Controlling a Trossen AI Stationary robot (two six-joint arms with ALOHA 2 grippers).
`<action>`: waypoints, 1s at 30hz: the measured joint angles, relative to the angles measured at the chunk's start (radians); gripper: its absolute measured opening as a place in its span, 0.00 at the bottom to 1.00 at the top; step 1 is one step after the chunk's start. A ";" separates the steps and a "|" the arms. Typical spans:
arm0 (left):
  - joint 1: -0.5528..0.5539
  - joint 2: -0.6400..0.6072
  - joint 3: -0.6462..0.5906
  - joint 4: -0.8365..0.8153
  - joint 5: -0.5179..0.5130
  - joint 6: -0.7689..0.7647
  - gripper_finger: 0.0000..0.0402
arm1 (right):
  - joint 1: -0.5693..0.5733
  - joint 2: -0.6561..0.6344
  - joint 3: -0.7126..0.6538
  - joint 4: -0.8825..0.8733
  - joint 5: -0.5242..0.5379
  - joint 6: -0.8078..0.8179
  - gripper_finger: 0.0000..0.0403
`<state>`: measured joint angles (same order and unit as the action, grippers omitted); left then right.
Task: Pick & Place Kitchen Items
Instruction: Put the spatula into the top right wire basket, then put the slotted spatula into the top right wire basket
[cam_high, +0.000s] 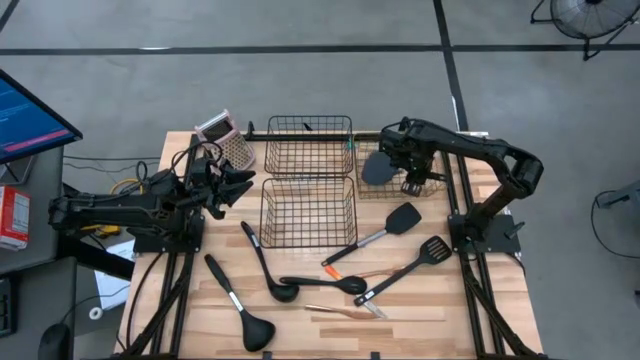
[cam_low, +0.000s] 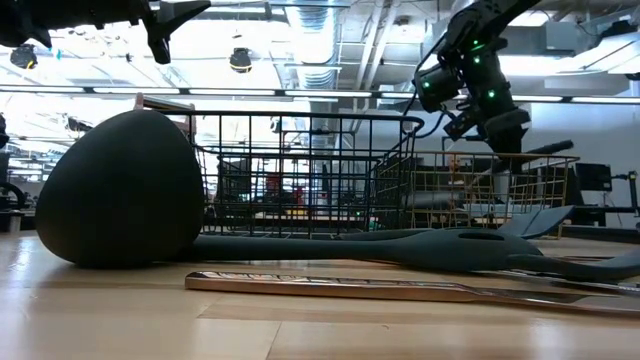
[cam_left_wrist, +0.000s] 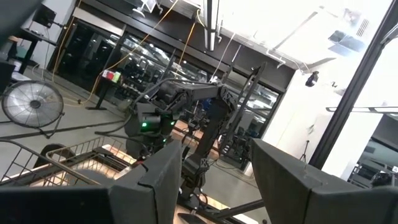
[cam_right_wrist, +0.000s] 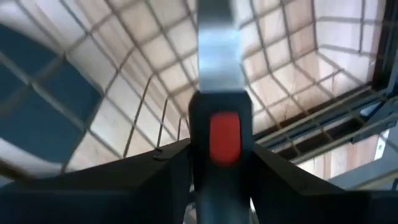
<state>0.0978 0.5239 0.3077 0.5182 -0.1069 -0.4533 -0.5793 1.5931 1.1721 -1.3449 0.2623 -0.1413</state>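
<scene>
My right gripper hangs over the copper wire basket at the table's far right, shut on a metal utensil with a black handle. A dark utensil head lies in that basket. My left gripper is open and empty above the table's left, next to the pink-topped grater; its fingers show apart in the left wrist view. Black ladles, a spoon, a spatula, a slotted turner and a copper piece lie flat on the table's near half. My right gripper pinches the utensil's black handle, at its orange inset, between its two fingers. The fingers point down into the basket from above. The metal shaft runs on past the fingertips toward the basket's wire floor; whether its end touches the floor cannot be told.
Two black wire baskets stand mid-table, one far and one near, left of the copper basket. In the low view a ladle bowl and the copper piece lie close to the near edge. A monitor stands off the table's left.
</scene>
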 joint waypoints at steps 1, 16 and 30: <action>0.000 0.000 0.000 0.000 0.000 0.000 0.44 | 0.000 0.000 0.000 0.018 0.000 0.000 0.34; 0.000 0.000 0.000 0.007 0.000 -0.018 0.44 | 0.001 0.000 0.003 0.044 0.000 0.003 0.49; 0.000 0.000 0.000 0.008 -0.019 -0.019 0.44 | 0.125 -0.140 0.426 -0.218 -0.191 0.170 0.70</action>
<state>0.0976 0.5236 0.3077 0.5259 -0.1255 -0.4720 -0.4541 1.4533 1.5982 -1.5632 0.0708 0.0283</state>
